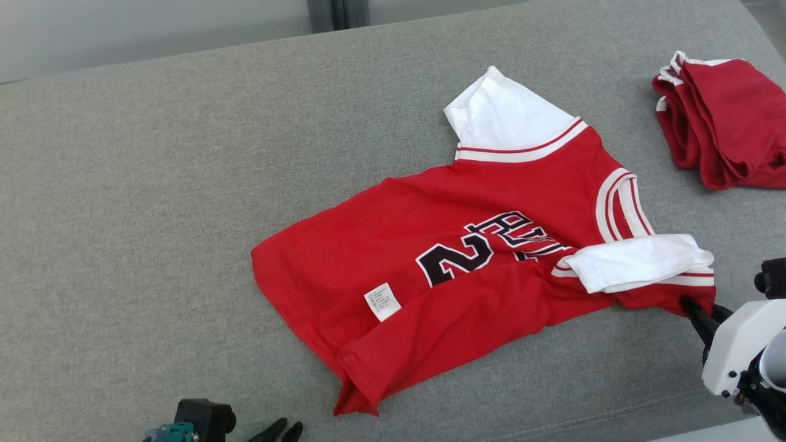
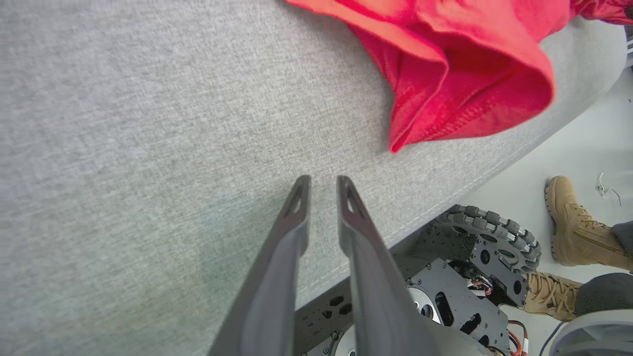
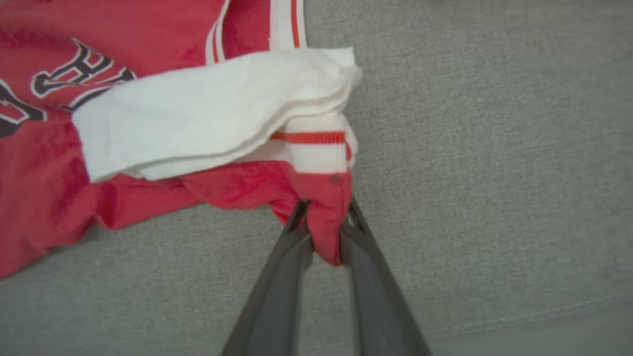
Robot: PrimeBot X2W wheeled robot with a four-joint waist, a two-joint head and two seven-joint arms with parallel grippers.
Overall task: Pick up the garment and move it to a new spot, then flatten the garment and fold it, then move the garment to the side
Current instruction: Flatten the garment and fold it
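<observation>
The garment (image 1: pixel 381 245) is a red jersey with white sleeves and dark lettering, spread face up on the grey cushioned surface (image 1: pixel 153 215). Its near side is folded over the body, and one white sleeve lies folded across the chest. My right gripper (image 1: pixel 689 303) is at the garment's right corner, below that sleeve. In the right wrist view a bunched fold of red garment (image 3: pixel 49 198) sits pinched between the fingers of my right gripper (image 3: pixel 326 217). My left gripper (image 1: pixel 282 428) is low at the front edge. Its fingers stand slightly apart around nothing (image 2: pixel 324 183), and the garment's hem (image 2: pixel 460 74) lies beyond them.
A pile of folded red clothes (image 1: pixel 724 123) lies at the far right. The surface's front edge runs close to both grippers. Beyond that edge are my wheeled base (image 2: pixel 494 237) and a person's tan boots (image 2: pixel 578 227) on the floor.
</observation>
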